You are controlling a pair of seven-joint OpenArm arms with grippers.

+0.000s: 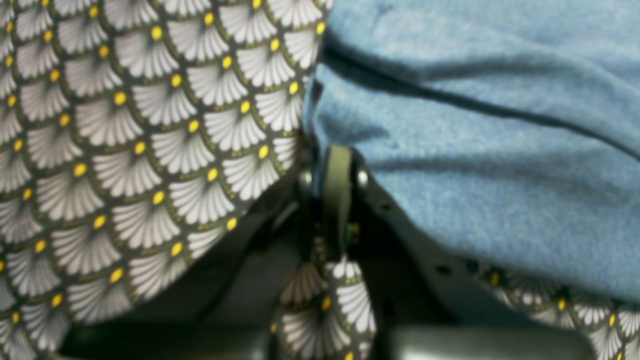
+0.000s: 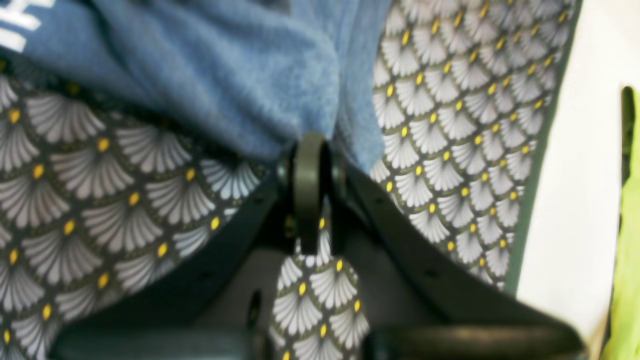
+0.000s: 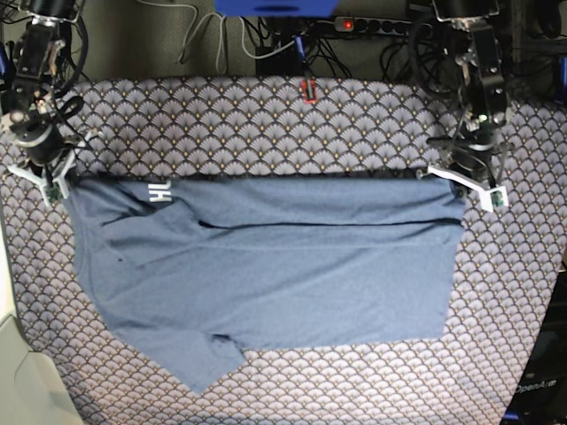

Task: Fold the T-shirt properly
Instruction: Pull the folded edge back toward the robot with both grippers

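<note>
Tablecloth, cables and power strip

A fan-scale tablecloth (image 3: 266, 115) covered the table; tangled cables (image 3: 266, 40) and a power strip (image 3: 372, 25) lay behind it.

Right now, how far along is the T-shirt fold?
Done: one lengthwise fold, the T-shirt doubled across the tablecloth with lettering peeking out. In hand: left gripper and right gripper each shut on a far-edge corner. Left: one sleeve sticks out at the near edge; crosswise folds not yet made.

Both black arms reach down, left claw (image 3: 462, 180) and right claw (image 3: 60, 174) each clamped on cloth.
</note>
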